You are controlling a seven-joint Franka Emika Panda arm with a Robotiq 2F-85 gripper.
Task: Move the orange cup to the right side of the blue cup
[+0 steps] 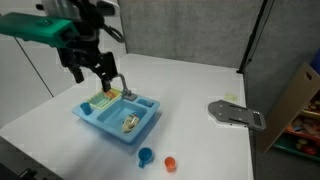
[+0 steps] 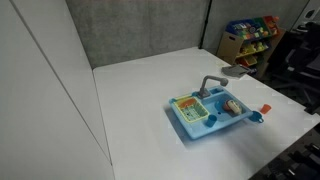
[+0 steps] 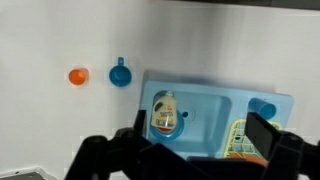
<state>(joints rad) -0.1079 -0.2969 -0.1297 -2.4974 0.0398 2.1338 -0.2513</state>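
The orange cup [image 1: 170,162] stands on the white table near its front edge, just beside the blue cup [image 1: 146,156]. Both also show in the wrist view, the orange cup [image 3: 78,76] to the left of the blue cup [image 3: 120,74], and small in an exterior view, orange cup [image 2: 266,108] and blue cup [image 2: 256,118]. My gripper [image 1: 92,76] hangs open and empty high above the far end of the blue toy sink [image 1: 118,118], well away from both cups. In the wrist view its dark fingers [image 3: 195,138] frame the sink [image 3: 215,105].
The toy sink holds a small bottle [image 3: 164,113], a yellow dish rack [image 3: 245,140] and a grey tap [image 1: 122,88]. A grey flat tool [image 1: 236,114] lies on the table beyond the sink. A shelf of colourful items [image 2: 250,38] stands off the table.
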